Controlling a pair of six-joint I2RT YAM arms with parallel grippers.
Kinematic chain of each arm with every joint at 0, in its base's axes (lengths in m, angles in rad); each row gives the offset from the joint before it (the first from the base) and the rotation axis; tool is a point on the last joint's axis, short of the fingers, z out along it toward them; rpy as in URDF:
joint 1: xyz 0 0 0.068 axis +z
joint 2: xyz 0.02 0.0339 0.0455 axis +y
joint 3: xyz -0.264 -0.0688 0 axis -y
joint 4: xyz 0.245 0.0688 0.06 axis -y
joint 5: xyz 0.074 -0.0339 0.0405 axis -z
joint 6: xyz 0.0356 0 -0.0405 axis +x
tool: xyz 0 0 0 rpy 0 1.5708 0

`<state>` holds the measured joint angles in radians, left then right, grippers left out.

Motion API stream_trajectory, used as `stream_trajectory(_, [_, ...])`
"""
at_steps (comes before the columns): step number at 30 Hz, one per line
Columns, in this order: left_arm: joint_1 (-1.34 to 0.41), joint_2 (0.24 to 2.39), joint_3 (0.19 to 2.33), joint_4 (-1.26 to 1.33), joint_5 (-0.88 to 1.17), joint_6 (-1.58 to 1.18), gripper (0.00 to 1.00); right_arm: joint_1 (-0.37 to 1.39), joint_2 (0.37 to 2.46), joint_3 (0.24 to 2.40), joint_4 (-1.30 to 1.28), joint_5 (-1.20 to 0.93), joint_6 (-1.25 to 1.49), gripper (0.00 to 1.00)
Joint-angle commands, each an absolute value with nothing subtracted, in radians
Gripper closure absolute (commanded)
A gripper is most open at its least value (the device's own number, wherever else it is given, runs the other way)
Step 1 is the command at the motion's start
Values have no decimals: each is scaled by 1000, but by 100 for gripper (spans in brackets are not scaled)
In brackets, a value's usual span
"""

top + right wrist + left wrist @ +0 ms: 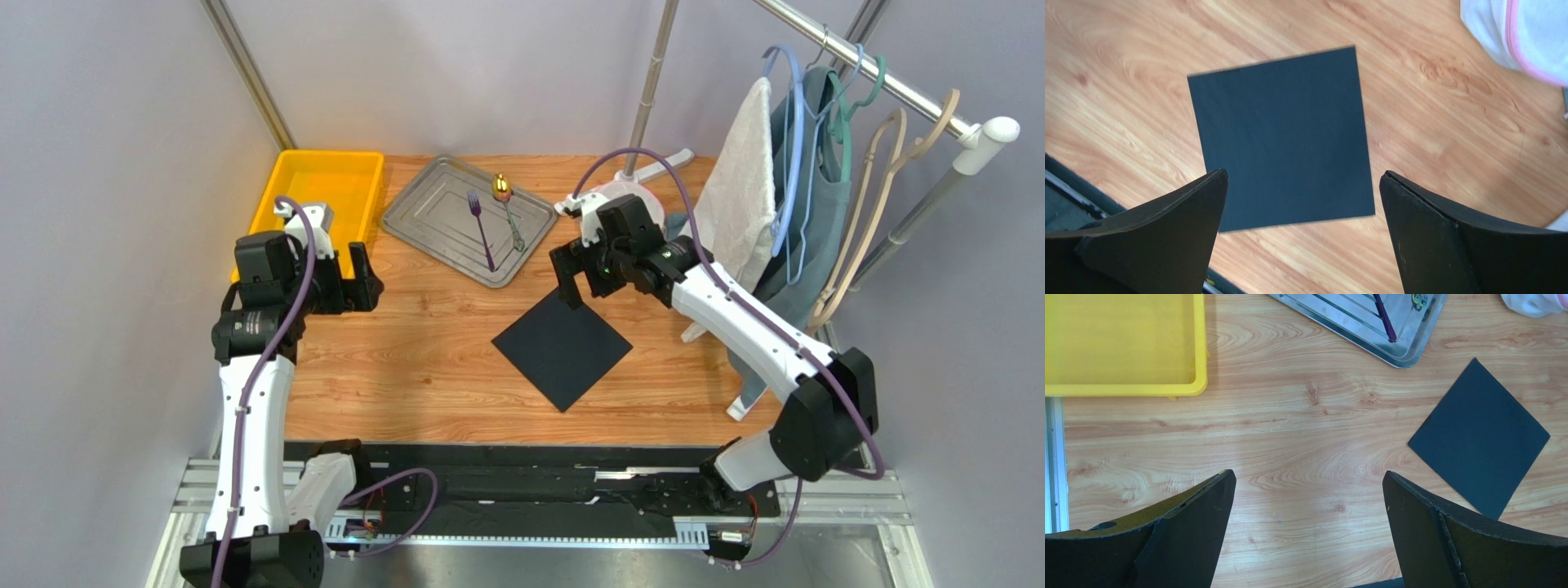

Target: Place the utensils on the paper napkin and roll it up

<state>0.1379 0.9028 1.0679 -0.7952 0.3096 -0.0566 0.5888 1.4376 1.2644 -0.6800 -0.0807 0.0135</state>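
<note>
Flat black paper napkin point(562, 347), bare wooden tabletop point(417, 355) at every edge; left gripper point(1308, 481) well left of it, right gripper point(1303, 177) above its far corner, both spread wide, empty.

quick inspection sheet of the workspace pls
surface: wooden table, no spills seen
job's things: black napkin flat, unrolled; purple fork and gold spoon lying in metal tray
clutter: yellow bin, looks empty
grippers: left gripper and right gripper, jaws open, holding nothing
cables: purple cable along each arm
surroundings: white towel hanging on clothes rack
</note>
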Motion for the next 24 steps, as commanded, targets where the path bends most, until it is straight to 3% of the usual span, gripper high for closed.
stream_trajectory(1, [138,881,1071,-744,296,-89,1,594,1564,1420,-571,-78,83,0])
stream_trajectory(11, [138,847,1020,-640,272,-117,1,600,2021,2010,-657,-83,98,0])
stream_trajectory(18, [138,914,1048,-676,233,-126,1,601,2252,2221,-565,-92,114,0])
stream_trajectory(24, [138,920,1035,-693,218,-127,1,604,2371,2269,-485,-107,104,3])
